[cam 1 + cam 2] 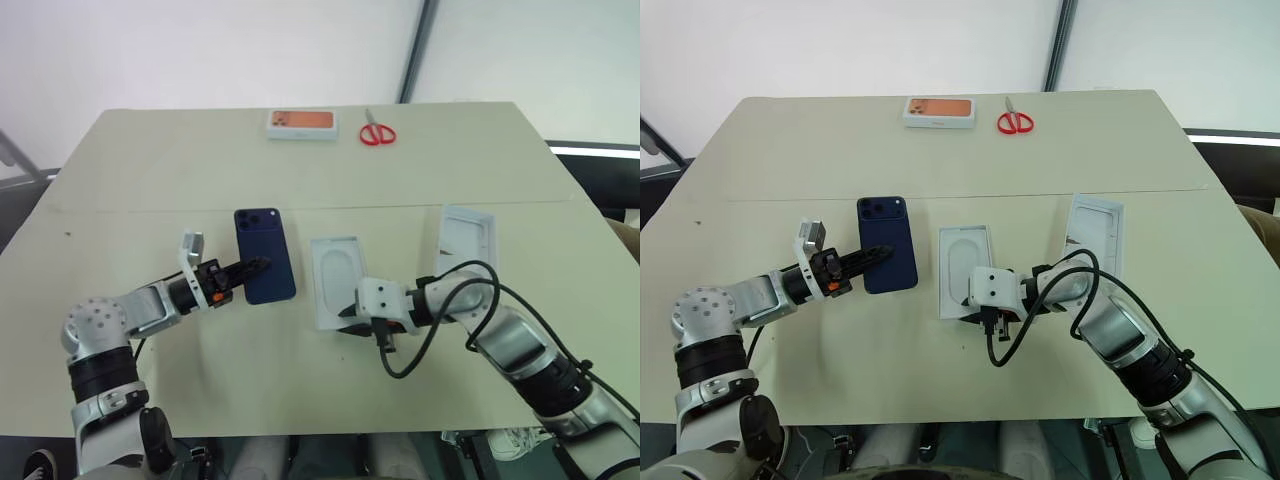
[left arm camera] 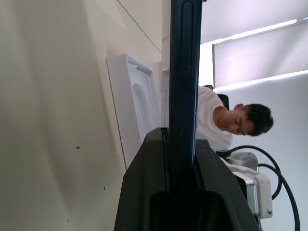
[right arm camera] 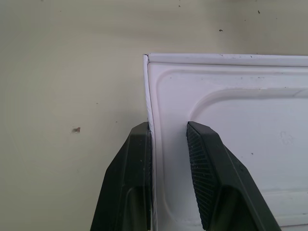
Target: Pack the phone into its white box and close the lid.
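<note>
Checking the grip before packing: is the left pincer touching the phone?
Touching. In the left wrist view the left pincer has its two black fingers pressed on both faces of the phone, held edge-on.

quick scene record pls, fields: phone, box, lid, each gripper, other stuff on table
phone: dark blue phone, held by one edge in the left gripper
white box: open white box at mid-table, just right of the phone
lid: lid lies open side up, further right
left gripper: jaws shut on the phone's edge
right gripper: right gripper at the box's near end, jaws straddling its side wall by a corner, a gap showing at one finger
other: orange-topped box and red scissors at the far edge of the table
</note>
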`<state>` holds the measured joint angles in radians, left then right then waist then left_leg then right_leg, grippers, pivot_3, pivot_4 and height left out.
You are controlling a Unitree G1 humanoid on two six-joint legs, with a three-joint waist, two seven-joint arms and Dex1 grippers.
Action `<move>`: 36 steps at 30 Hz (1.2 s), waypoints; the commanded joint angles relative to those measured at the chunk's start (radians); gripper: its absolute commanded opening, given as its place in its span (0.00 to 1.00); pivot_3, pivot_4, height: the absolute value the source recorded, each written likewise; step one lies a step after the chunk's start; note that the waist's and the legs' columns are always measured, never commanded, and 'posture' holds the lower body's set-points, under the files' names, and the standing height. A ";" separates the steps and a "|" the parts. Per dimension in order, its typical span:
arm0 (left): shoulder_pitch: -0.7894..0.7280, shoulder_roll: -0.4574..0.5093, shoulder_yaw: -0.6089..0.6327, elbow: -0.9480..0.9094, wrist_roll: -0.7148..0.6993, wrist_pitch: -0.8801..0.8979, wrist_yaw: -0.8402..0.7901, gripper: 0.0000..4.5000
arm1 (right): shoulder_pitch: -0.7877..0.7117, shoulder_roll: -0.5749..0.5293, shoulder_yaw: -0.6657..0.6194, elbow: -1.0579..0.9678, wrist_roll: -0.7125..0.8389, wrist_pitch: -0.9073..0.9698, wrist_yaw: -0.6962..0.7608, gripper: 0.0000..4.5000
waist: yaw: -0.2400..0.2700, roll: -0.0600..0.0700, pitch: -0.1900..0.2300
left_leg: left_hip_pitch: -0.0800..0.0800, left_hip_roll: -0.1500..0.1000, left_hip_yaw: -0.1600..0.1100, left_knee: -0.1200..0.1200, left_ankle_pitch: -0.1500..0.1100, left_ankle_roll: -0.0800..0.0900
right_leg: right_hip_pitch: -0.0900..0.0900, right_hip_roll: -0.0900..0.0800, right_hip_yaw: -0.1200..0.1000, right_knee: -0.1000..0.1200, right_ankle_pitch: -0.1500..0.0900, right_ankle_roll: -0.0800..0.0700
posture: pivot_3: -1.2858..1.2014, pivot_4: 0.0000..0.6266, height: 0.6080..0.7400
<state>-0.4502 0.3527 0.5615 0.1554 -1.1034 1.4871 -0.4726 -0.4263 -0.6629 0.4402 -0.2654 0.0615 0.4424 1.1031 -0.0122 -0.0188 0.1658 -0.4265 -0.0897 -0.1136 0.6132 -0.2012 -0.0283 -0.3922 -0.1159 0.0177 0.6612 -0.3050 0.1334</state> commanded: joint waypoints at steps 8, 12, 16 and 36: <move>-0.066 0.007 0.048 0.010 -0.106 0.013 0.032 0.00 | -0.040 0.107 0.074 0.000 -0.039 0.027 -0.032 0.24 | -0.003 0.000 0.000 | 0.000 0.000 0.000 0.000 0.000 0.000 | 0.000 0.001 0.000 0.000 0.000 0.000 | 0.52 0.24 1.00; -0.058 -0.003 0.041 -0.002 -0.120 0.011 0.047 0.00 | -0.065 0.152 0.073 0.033 -0.041 0.051 -0.052 0.24 | -0.002 0.000 0.000 | 0.000 0.000 0.000 0.000 0.000 0.000 | 0.000 0.001 0.000 0.000 0.000 0.000 | 0.52 0.24 1.00; -0.030 -0.024 0.030 -0.032 -0.142 0.014 0.065 0.00 | -0.088 0.210 0.044 0.042 0.003 0.145 -0.068 0.30 | -0.003 0.000 0.000 | 0.000 0.000 0.000 0.000 0.000 0.000 | -0.001 0.001 0.000 0.001 0.000 0.000 | 0.52 0.24 1.00; -0.085 0.062 -0.216 0.081 -0.027 -0.037 -0.128 0.00 | 0.030 0.000 -0.297 -0.067 0.212 0.083 -0.013 0.99 | 0.004 -0.001 0.001 | 0.000 -0.001 0.000 0.000 0.000 0.000 | 0.001 -0.001 0.000 0.000 0.000 0.000 | 0.52 0.24 1.00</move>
<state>-0.5128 0.4027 0.3648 0.2219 -1.1422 1.4698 -0.5435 -0.4130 -0.6545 0.1856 -0.3349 0.2509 0.5791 1.0881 -0.0081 -0.0199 0.1665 -0.4268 -0.0906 -0.1135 0.6135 -0.2013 -0.0279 -0.3916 -0.1165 0.0174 0.6609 -0.3050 0.1334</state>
